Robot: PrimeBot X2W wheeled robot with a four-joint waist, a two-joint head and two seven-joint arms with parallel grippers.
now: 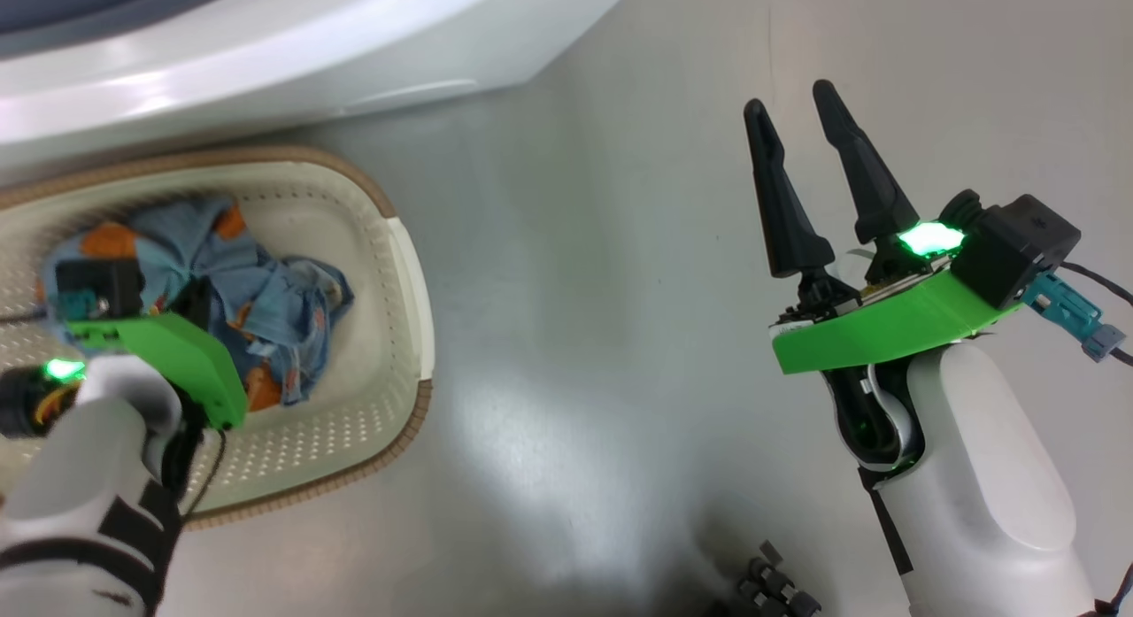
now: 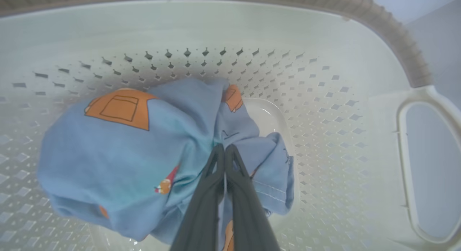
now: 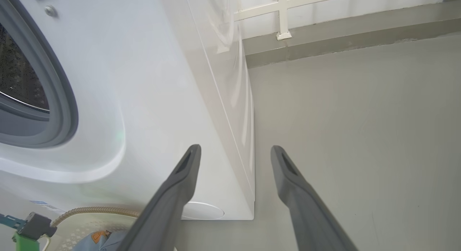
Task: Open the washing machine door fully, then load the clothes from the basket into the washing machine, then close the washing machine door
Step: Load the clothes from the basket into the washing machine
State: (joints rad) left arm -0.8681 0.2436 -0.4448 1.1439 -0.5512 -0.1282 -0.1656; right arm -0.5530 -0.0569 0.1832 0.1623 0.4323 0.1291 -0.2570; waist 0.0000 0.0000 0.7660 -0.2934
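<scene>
Though partly hidden, clothes [image 2: 119,153] between left jaws.

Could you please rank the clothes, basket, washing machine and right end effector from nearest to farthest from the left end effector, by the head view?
1. Clothes: pinched in the left end effector.
2. Basket: surrounding it, lower left.
3. Washing machine: just beyond the basket, top left.
4. Right end effector: across the floor, right side.
</scene>
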